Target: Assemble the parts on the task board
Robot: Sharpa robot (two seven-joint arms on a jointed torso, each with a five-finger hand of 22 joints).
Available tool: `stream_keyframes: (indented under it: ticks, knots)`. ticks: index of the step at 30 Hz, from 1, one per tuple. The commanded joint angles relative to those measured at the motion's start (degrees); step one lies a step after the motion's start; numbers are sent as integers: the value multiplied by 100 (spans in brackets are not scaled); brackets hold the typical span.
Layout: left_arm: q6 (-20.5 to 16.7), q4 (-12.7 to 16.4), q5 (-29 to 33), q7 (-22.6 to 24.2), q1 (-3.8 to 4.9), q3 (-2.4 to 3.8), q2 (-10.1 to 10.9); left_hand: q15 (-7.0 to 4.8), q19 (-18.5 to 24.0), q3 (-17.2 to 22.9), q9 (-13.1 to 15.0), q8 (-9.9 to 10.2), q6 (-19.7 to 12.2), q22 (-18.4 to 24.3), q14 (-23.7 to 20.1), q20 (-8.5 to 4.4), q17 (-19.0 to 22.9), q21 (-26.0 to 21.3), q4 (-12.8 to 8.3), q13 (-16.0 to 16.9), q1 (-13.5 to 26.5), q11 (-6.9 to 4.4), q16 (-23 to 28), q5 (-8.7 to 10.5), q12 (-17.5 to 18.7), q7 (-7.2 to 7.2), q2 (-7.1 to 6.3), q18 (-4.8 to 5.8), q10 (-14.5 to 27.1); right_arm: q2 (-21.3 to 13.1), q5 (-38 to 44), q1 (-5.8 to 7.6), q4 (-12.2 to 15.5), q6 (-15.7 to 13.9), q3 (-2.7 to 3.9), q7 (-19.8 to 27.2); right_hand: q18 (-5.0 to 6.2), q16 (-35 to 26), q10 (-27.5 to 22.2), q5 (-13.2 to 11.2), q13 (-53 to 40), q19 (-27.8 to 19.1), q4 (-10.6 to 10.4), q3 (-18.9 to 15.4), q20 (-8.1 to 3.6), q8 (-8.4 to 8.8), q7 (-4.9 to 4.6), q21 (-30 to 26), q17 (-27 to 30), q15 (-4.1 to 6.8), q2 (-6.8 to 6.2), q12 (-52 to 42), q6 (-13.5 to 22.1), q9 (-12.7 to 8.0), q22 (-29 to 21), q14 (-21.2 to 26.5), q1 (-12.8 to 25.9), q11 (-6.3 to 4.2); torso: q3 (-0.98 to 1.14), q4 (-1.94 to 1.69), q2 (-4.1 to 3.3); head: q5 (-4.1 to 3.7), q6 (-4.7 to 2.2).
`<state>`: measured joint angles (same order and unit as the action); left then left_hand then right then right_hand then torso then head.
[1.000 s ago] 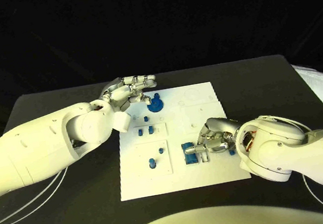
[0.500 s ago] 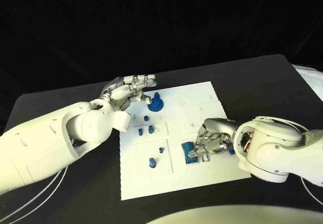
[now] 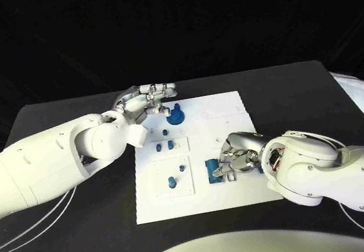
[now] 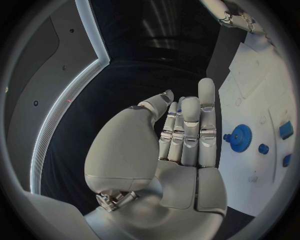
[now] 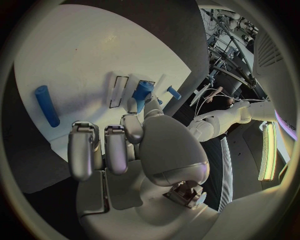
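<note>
The task board [image 3: 197,156] lies in the middle of the black table [image 3: 66,112], long side running away from the robot. Near its far-left corner sits a blue gear [image 3: 175,116], and the left hand [image 3: 146,106] hovers right over that corner, fingers held together and straight, thumb folded across; a speck of blue shows at the fingertips [image 4: 181,107], but I cannot tell whether anything is pinched there. The right hand [image 3: 237,159] rests by the board's near-right area, fingers curled, thumb tip at the edge of a blue block [image 3: 213,172], probably to seat it. Small blue pegs [image 3: 171,182] stand toward the left edge.
</note>
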<state>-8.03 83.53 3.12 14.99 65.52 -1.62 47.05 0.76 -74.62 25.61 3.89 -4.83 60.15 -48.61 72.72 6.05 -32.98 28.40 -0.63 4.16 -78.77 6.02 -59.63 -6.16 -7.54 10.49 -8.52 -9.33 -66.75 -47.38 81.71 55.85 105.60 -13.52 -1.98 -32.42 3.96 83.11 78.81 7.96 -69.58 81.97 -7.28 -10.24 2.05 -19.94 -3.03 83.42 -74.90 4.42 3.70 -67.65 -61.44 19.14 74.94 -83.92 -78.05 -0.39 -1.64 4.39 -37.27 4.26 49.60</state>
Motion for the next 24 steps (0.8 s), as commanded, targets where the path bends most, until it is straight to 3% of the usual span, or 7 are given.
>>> stream_keyframes:
  ticks: [1, 6, 8, 11, 17, 24]
  knots:
    - [100, 11, -32, 23, 1, 4, -4, -5, 27, -42, -1, -30, -35, 6, -49, 8, 7, -39, 1, -1, 18, -11, 20, 33, -32, -17, 36, -102, 34, -56, 133, -23, -13, -39, -18, -38, -80, -4, 129, 87, -21, -12, -84, -28, -31, -21, -4, 8, -130, 35, 54, -30, -40, 13, 69, -369, 112, -80, 3, 5, 2, 0, -3]
    - [100, 9, -33, 20, 0, 4, 0, -5, 27, -42, -1, -30, -35, 6, -49, 8, 7, -39, 1, -1, 18, -11, 20, 33, -32, -17, 36, -102, 34, -335, -128, -18, 203, -416, -15, 262, -71, -26, 86, 384, 35, -38, -240, -165, -19, 57, -51, -17, -97, 13, -12, 58, 75, 23, 25, -361, 355, -44, 3, 4, 2, -13, -11]
    - [98, 9, -33, 18, 0, 4, 4, -5, 27, -42, -1, -30, -35, 6, -49, 8, 7, -39, 1, -1, 18, -11, 20, 33, -32, -17, 36, -102, 34, -521, -196, 4, 328, -568, -13, 373, -73, -21, 76, 606, 34, -36, -249, -183, 1, 205, -125, -17, -110, -23, -20, 70, 280, -23, 29, -364, 341, 10, 0, 2, 2, -19, -10]
    - [87, 11, -33, 14, 0, 4, 18, -5, 27, -42, -1, -30, -35, 6, -49, 8, 7, -39, 1, -1, 18, -11, 20, 33, -32, -17, 36, -102, 34, -848, -268, 111, 485, -684, -12, 467, -75, -18, 45, 743, 63, -32, -222, -171, 47, 376, -207, -15, -118, -80, 1, 118, 447, -87, 35, -365, 256, 78, -4, 13, 3, -36, -15]
    - [82, 15, -33, 16, 0, 3, 22, -5, 27, -42, -1, -30, -35, 6, -49, 8, 7, -39, 1, -1, 18, -11, 20, 33, -32, -17, 36, -102, 34, -1338, -125, 285, 557, -528, -12, 429, -71, -14, -20, 885, 138, -38, -170, -145, 106, 548, -266, -21, -134, -133, 27, 230, 489, -197, 30, -365, 130, 132, -2, 42, 16, -56, -20]
    - [86, 14, -33, 20, 0, 3, 17, -5, 27, -42, -1, -30, -35, 6, -49, 8, 7, -39, 1, -1, 18, -11, 20, 33, -32, -17, 36, -102, 34, -1553, 189, 302, 430, -171, -27, 282, -65, -31, -62, 1009, 204, -54, -149, -117, 123, 613, -267, -35, -107, -141, 63, 323, 426, -257, 7, -357, 62, 134, 5, 49, 18, -104, -20]
